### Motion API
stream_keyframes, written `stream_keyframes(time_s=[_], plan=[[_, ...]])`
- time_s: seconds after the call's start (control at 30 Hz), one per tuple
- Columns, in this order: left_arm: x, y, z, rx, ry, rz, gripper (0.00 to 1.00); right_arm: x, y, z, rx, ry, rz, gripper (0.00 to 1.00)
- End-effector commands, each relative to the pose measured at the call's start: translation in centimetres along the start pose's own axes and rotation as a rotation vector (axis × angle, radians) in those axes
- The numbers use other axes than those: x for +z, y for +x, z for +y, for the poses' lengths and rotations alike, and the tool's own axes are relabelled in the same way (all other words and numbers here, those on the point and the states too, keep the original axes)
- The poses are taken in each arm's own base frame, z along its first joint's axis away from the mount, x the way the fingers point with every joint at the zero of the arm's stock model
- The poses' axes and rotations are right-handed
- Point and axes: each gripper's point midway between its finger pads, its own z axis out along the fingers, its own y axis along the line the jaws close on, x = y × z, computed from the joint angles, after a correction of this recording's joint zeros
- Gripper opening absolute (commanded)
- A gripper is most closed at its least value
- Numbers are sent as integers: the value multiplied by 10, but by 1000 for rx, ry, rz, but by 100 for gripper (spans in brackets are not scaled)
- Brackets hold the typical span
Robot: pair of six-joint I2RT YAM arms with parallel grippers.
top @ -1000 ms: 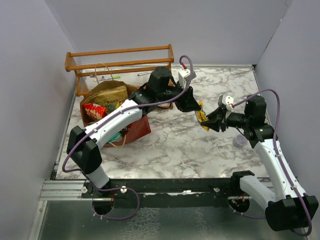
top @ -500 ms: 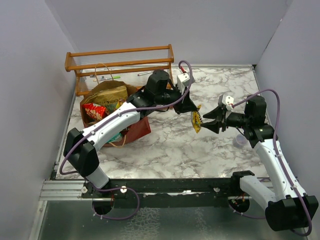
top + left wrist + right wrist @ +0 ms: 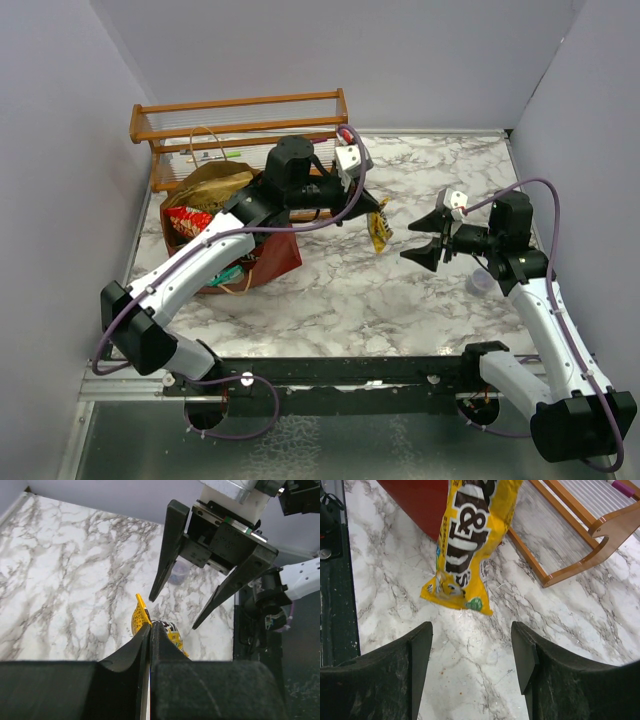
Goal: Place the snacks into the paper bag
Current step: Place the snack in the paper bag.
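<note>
Two grippers face each other over the middle of the marble table [image 3: 330, 290], and only one of them carries anything. Your left gripper [image 3: 151, 627] is pinched tight on the top edge of a yellow packet [image 3: 470, 540]. The packet hangs free in the air, its lower corners above the tabletop and touching nothing. Your right gripper [image 3: 420, 250] stands just beside it, spread wide with nothing between its fingers [image 3: 420, 665]. In the right wrist view the packet's bottom edge hangs ahead of that gap, apart from both of them.

You have the paper bag [image 3: 275, 258] standing mouth up on the left part of the table, to the left of the hanging packet. The left arm crosses in front of it in the top view. Its mouth holds a large tan chip bag [image 3: 222, 190] and a red packet [image 3: 188, 222]. The wooden rack [image 3: 240, 120] runs along the back edge just behind the bag, and the left wall is near its other side, so the room lies to its right. Bare marble stretches from the bag's right wall to your right gripper and on to the far right corner. A small purple cup [image 3: 481, 281] sits by the right arm near the table's right edge, well apart from the packet.
</note>
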Motion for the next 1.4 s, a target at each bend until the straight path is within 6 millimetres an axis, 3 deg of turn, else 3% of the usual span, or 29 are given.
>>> stream_keyframes(time_s=[0.0,0.17,0.4,0.87,1.07,1.37], plan=[[-27,-7,17,128,-118,13,0,0,-1,-5,-38,27,-2,66],[-59,-21,30,223,-227,20,0,0,1,-7,-32,34,4,66],[-128,-38,50,348,-443,58,0,0,1,-9,-34,43,8,67],[-241,-41,74,437,-838,179,0,2,4,-10,-23,42,13,67],[-255,-19,92,413,-941,257,0,3,7,-12,-13,44,21,67],[-255,19,100,348,-929,344,0,3,9,-14,-10,50,27,68]])
